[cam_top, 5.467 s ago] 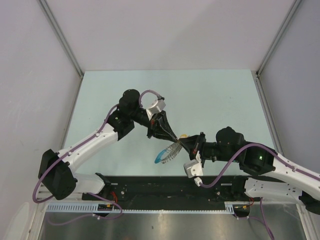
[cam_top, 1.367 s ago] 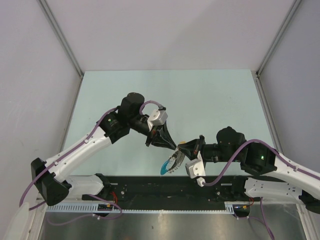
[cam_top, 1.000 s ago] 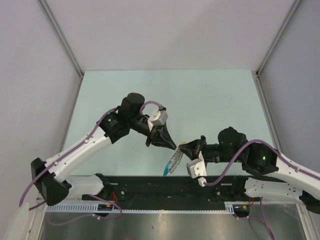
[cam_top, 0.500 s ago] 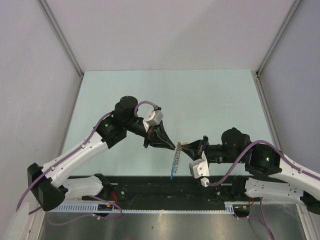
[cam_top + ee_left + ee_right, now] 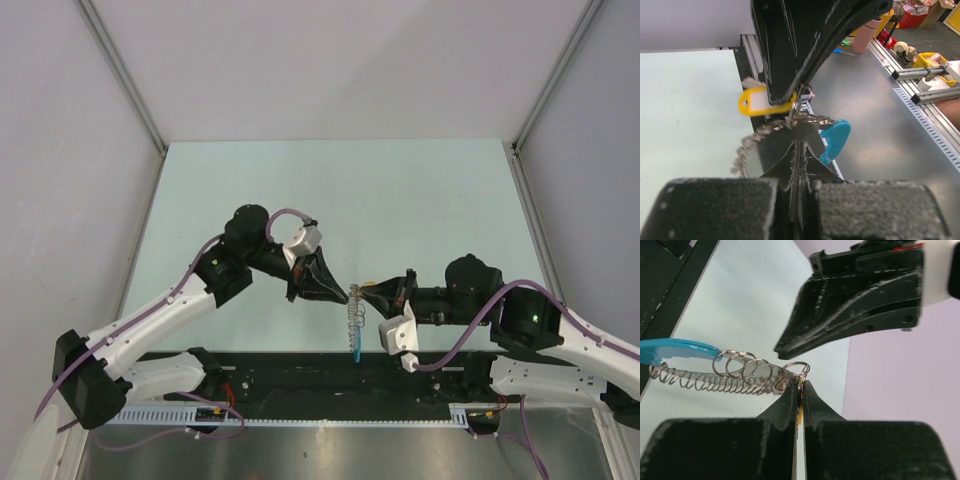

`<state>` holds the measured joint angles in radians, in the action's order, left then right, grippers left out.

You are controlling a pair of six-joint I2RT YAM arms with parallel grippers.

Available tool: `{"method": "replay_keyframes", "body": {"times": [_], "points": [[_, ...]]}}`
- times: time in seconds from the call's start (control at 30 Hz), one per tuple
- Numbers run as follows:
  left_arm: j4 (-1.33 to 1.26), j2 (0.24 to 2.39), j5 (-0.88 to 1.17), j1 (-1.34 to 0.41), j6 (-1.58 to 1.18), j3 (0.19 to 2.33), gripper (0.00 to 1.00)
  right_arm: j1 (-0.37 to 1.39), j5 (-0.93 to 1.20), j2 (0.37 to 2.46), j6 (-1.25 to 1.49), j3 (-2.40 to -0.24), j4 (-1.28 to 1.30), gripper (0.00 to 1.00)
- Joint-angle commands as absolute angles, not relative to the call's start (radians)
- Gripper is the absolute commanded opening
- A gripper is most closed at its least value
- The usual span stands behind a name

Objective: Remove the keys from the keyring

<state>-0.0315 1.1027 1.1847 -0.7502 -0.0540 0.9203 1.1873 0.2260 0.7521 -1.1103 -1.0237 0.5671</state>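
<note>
The keys [image 5: 354,320] hang in the air between my two grippers: small silvery rings [image 5: 742,368], a wire coil [image 5: 705,384] and a blue piece [image 5: 675,349] at the end. The thin keyring [image 5: 798,363] sits at the tip of my right gripper [image 5: 800,385], which is shut on a yellow tag [image 5: 759,101] joined to the ring. My left gripper [image 5: 796,145] is shut, its tip [image 5: 781,351] just above the rings, with nothing seen between its fingers. From above, the left gripper [image 5: 343,296] and right gripper [image 5: 364,293] meet tip to tip.
The pale green table [image 5: 400,200] lies below, walled by grey panels on three sides. A black rail [image 5: 300,372] with the arm bases runs along the near edge, right under the blue piece [image 5: 357,350].
The bunch, fanned out to the lower left a second ago, now hangs straight down. The left arm has drawn back and lowered its elbow; both gripper tips stay together.
</note>
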Motion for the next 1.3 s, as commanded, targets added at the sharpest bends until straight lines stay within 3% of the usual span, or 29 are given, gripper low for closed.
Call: {"method": "replay_keyframes", "body": {"times": [0.0, 0.13, 0.17, 0.27, 0.53, 0.8, 1.27], "points": [[-0.084, 1.060, 1.160, -0.742, -0.094, 0.873, 0.00, 1.187, 0.207, 0.750, -1.131, -1.077, 0.449, 0.00], [-0.075, 1.055, 1.143, -0.742, -0.089, 0.876, 0.04, 1.187, 0.216, 0.759, -1.137, -1.077, 0.463, 0.00], [-0.060, 1.054, 1.137, -0.742, -0.078, 0.888, 0.13, 1.187, 0.215, 0.761, -1.137, -1.077, 0.472, 0.00], [0.096, 1.055, 1.109, -0.739, 0.039, 0.939, 0.25, 1.187, 0.222, 0.758, -1.140, -1.077, 0.483, 0.00], [0.330, 1.066, 1.109, -0.704, 0.242, 1.081, 0.42, 1.187, 0.247, 0.747, -1.144, -1.077, 0.505, 0.00], [0.301, 1.135, 1.233, -0.707, 0.180, 1.141, 0.43, 1.186, 0.249, 0.752, -1.149, -1.077, 0.489, 0.00], [0.232, 1.181, 1.275, -0.749, 0.124, 1.141, 0.46, 1.187, 0.264, 0.778, -1.138, -1.078, 0.474, 0.00]]}}
